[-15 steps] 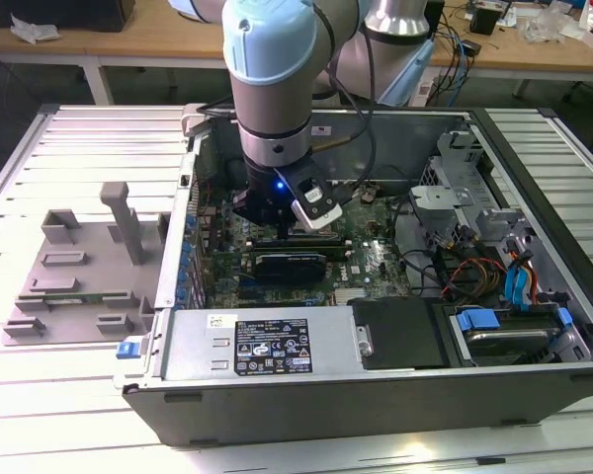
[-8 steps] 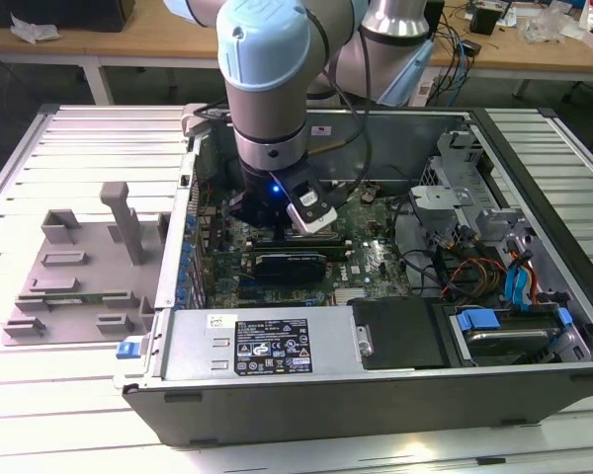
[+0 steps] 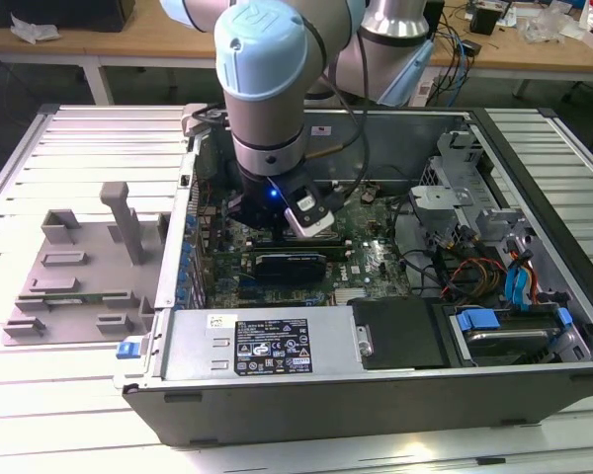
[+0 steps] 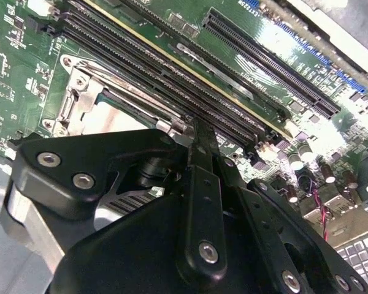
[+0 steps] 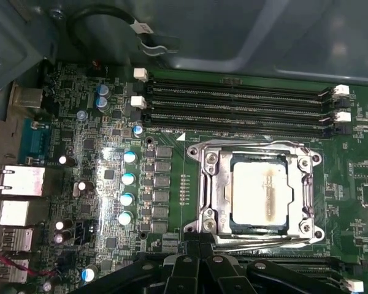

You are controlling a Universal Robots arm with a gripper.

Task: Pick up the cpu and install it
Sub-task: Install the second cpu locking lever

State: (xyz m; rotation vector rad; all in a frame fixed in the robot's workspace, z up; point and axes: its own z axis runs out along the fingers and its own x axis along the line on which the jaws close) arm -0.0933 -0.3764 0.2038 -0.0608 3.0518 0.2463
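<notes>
Jaws: shut. In both wrist views the black linkage and fingers of the gripper show. Nothing visibly held.

cpu sits in the socket frame, right of centre in the first wrist view: silvery top plate with a brownish smear down the middle, metal frame around all four sides. Gripper linkage is at the bottom edge of that frame, just beside the socket's lower side; contact can't be judged. In the second wrist view the same socket is at centre left, partly hidden behind the gripper body.

Black memory slots run across just above the socket, white latches at their ends. Capacitors line up left of it, rear I/O ports at the far left edge.

Exterior view: arm comes down from top centre into the open PC case, wrist over the motherboard in the middle of the frame. Silver power supply along the case's lower edge. Grey fixture tray on the table at left, outside the case.
</notes>
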